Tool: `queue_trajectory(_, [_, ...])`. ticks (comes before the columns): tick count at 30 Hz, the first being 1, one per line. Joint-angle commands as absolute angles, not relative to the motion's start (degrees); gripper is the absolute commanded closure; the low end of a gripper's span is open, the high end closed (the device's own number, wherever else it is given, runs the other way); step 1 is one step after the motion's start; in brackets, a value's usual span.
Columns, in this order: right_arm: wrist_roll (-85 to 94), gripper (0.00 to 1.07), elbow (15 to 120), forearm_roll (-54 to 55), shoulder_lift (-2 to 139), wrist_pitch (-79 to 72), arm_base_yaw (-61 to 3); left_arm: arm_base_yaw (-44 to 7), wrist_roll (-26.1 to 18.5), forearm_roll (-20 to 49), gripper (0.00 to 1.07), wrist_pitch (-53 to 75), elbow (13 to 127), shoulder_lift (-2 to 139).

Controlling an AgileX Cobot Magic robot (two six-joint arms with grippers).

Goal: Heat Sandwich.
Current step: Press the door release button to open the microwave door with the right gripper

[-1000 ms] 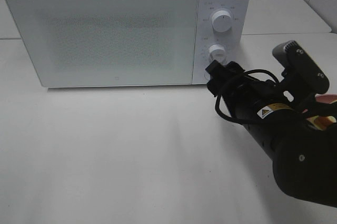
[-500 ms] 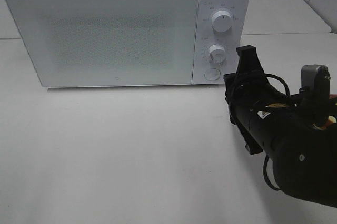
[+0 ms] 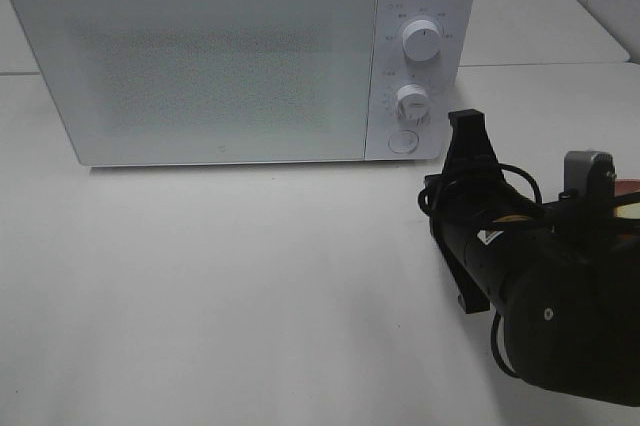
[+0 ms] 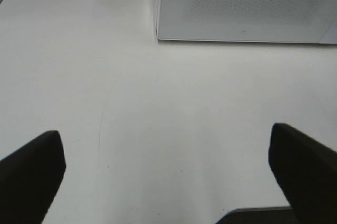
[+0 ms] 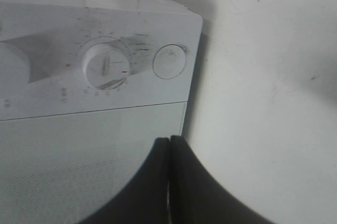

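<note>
From high in front we look down on the microwave (image 3: 200, 56) and the table (image 3: 250, 296) before it, with the right arm (image 3: 540, 276) close in the lower right corner of that view. Our left wrist camera sits low over the table and faces across bare tabletop, between the wide-spread fingers of the left gripper (image 4: 164, 132), toward the microwave's lower front edge, well apart from it. Our right wrist camera, turned on its side, looks past the pressed-together tips of the right gripper (image 5: 169, 140) at the control panel from near, sharing the lower dial (image 5: 107, 66) and round button (image 5: 169, 62) with the high view.
</note>
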State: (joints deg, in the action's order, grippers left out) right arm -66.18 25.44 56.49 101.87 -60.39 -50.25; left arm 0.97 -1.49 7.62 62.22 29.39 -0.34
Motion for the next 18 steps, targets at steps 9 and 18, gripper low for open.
queue_trajectory(9, [-75.6,1.07,26.1,46.9,108.1,-60.7,-44.3,1.1,-1.5,8.0,0.09,61.4,29.5,-1.6])
queue_trajectory(18, [-77.1,1.07,29.8,41.8,112.4,-60.3,-40.3,1.1,-1.5,8.0,0.09,61.4,29.5,-1.6])
